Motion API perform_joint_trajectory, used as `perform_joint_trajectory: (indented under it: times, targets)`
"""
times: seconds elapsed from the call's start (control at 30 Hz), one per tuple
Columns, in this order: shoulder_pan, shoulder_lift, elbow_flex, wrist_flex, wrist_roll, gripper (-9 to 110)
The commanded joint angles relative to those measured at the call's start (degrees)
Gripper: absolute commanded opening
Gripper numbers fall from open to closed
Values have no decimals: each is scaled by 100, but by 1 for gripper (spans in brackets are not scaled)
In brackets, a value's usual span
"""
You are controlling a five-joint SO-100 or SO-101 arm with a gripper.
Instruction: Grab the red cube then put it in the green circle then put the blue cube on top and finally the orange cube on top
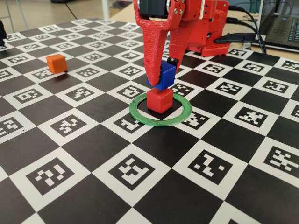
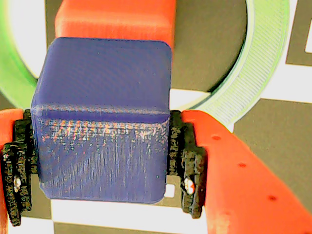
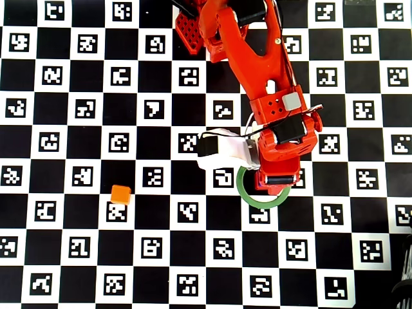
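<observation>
The red cube (image 1: 160, 100) stands inside the green circle (image 1: 160, 115) on the checkered board. My red gripper (image 1: 162, 76) is shut on the blue cube (image 1: 164, 74) and holds it just above the red cube, slightly behind it. In the wrist view the blue cube (image 2: 105, 117) is clamped between the black pads (image 2: 187, 165), with the red cube (image 2: 117, 22) and the green circle (image 2: 258, 73) beneath it. The orange cube (image 1: 56, 63) sits alone at the far left of the fixed view and also shows in the overhead view (image 3: 120, 194). In the overhead view the arm hides both other cubes; the green circle (image 3: 248, 193) shows partly.
The board (image 1: 70, 140) is a black-and-white checker with printed markers. The arm's red base (image 1: 205, 28) stands at the back. Cables and a laptop (image 1: 280, 28) lie at the back right, off the board.
</observation>
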Motion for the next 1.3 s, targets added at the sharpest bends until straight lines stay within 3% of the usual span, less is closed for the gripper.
perform_joint_trajectory:
  times: [0.0,1.27]
  targets:
    - [-70,492,-35,-114,44,6]
    - [-9,387,158,-334,-9,6]
